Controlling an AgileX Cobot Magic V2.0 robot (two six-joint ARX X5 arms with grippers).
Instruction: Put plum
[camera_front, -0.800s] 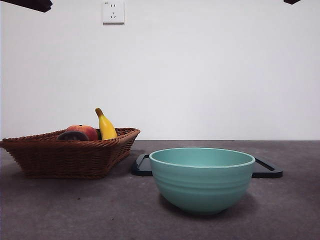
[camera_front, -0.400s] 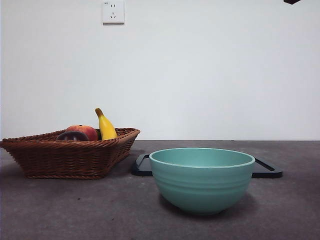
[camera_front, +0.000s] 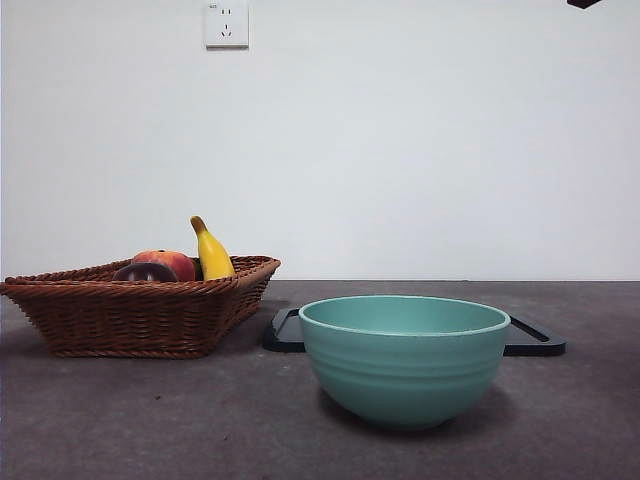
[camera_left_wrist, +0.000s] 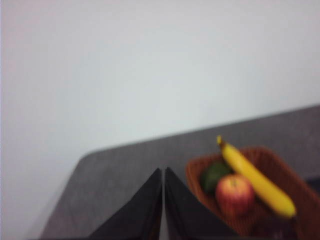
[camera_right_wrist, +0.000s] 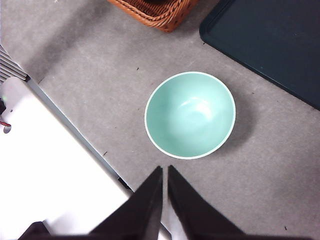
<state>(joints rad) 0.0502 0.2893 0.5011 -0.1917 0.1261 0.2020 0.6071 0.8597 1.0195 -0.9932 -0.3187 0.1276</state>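
The left gripper (camera_left_wrist: 163, 172) hangs high above the table with its two black jaws pressed together, clenched on nothing. In its blurred wrist picture the brown woven wicker basket (camera_left_wrist: 200, 167) sits at the lower right of the frame, well apart from the jaw tips, holding a long yellow banana (camera_left_wrist: 257, 182), a round red-orange peach-like fruit (camera_left_wrist: 234, 194) and a dark green fruit (camera_left_wrist: 214, 175).

The round, dark maroon-purple plum (camera_front: 146, 272) shows in the front picture at the left of the frame, lying inside the basket, just in front of the red-orange fruit.

The right gripper (camera_right_wrist: 165, 171) is likewise closed and empty, high over the table; a teal ribbed ceramic bowl (camera_right_wrist: 190, 115) lies near the middle of its frame, with a flat black tray (camera_right_wrist: 270, 45) at the upper right.
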